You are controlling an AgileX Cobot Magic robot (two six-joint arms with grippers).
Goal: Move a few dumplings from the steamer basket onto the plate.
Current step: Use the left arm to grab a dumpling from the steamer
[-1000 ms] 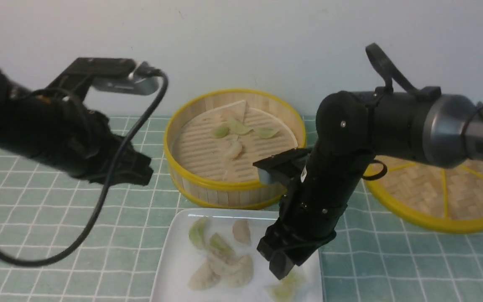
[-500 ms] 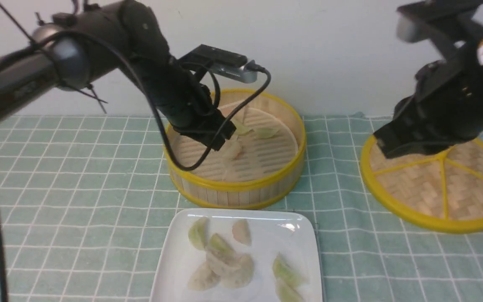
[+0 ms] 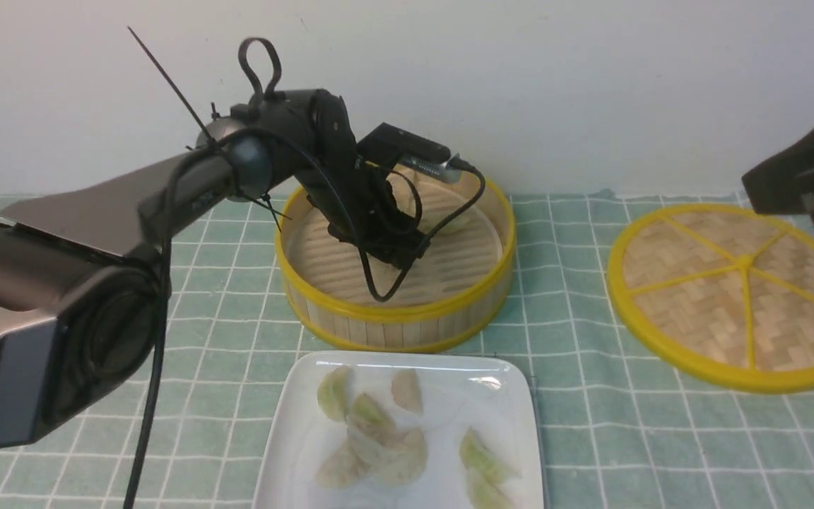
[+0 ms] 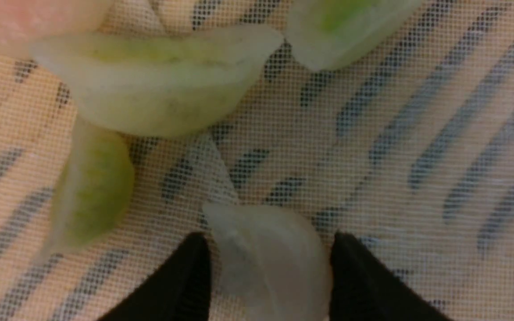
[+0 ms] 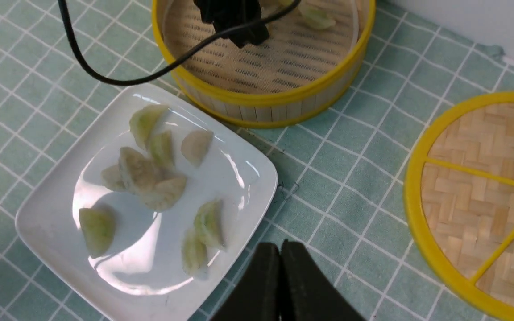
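The steamer basket (image 3: 393, 314) stands at the back centre. My left gripper (image 3: 403, 260) is down inside it. In the left wrist view the left gripper (image 4: 268, 240) is open, its black fingers (image 4: 185, 276) on either side of a whitish dumpling (image 4: 268, 267) lying on the liner. Green dumplings (image 4: 159, 89) and a pinkish one (image 4: 29, 18) lie beyond it. The white plate (image 3: 513, 396) in front of the basket bears several dumplings (image 3: 379, 438). My right gripper (image 3: 757, 189) hangs high at the right edge. In its own view the right gripper (image 5: 280, 245) is shut and empty, over the cloth beside the plate (image 5: 248, 178).
The flat woven lid (image 3: 732, 290) with its yellow rim lies to the right of the basket, also in the right wrist view as the lid (image 5: 484, 187). A green checked cloth (image 3: 591, 438) covers the table. The left arm's black cable (image 3: 379, 283) droops into the basket. A pale wall stands behind.
My left arm swung from the left of the table into the basket and its jaws opened round a whitish dumpling. My right arm left a green dumpling on the plate, shut, and rose to the right.
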